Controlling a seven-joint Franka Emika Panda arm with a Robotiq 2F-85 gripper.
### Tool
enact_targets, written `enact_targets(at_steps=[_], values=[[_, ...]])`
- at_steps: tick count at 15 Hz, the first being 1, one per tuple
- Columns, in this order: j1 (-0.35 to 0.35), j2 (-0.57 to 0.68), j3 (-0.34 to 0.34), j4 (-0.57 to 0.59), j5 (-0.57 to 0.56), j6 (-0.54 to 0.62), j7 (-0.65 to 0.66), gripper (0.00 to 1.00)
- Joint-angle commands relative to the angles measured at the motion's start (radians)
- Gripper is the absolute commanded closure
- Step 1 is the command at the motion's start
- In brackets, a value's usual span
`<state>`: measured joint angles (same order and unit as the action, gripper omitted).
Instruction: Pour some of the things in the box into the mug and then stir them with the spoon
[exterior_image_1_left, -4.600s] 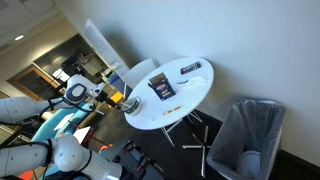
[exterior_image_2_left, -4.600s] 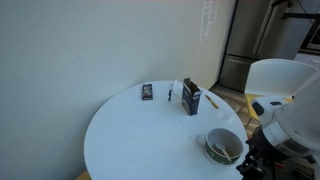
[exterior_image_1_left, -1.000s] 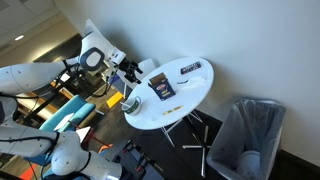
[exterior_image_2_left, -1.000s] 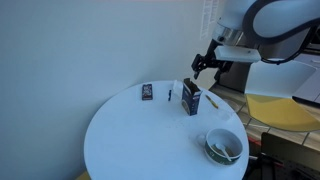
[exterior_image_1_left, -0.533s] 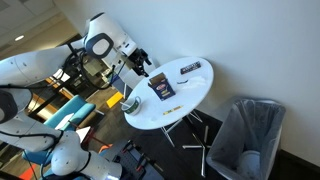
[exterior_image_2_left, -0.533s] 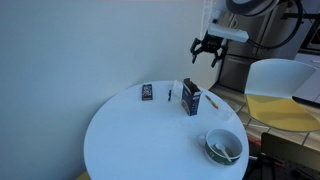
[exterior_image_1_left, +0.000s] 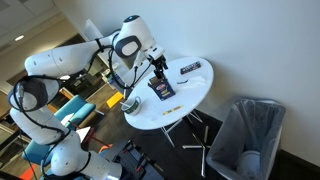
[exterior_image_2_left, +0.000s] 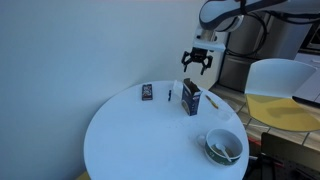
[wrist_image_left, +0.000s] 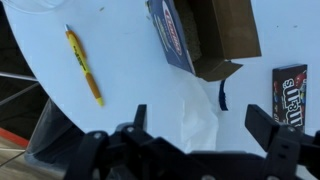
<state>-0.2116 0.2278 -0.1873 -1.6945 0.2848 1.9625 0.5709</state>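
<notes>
The jaws hang spread wide and empty above the table (exterior_image_2_left: 130, 140), apart from everything on it. One box (exterior_image_2_left: 191, 98) stands upright below them and a little forward; in the wrist view its open top (wrist_image_left: 222, 35) lies just ahead of the gap between the two fingers (wrist_image_left: 140, 118). One mug (exterior_image_2_left: 223, 147) sits near the table's edge, well away from the jaws, on the far side of the box. Around the box lie one yellow pen (wrist_image_left: 83, 65), off to one finger's side, one candy pack (wrist_image_left: 291, 95) by the other finger, and one small dark scrap (wrist_image_left: 222, 95) between. Nothing lies between the jaws and the box.
</notes>
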Motion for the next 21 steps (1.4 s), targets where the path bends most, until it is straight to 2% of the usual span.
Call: enact_targets(at_steps=[1, 8, 15, 21], values=[[-0.033, 0.097, -0.013, 0.116, 0.081, -0.058, -0.006, 0.0], [-0.045, 0.218, -0.001, 0.18, 0.105, -0.243, -0.01, 0.0], [-0.036, 0.252, 0.011, 0.152, 0.109, -0.204, -0.04, 0.0], [-0.041, 0.285, 0.021, 0.168, 0.131, -0.229, -0.067, 0.0]])
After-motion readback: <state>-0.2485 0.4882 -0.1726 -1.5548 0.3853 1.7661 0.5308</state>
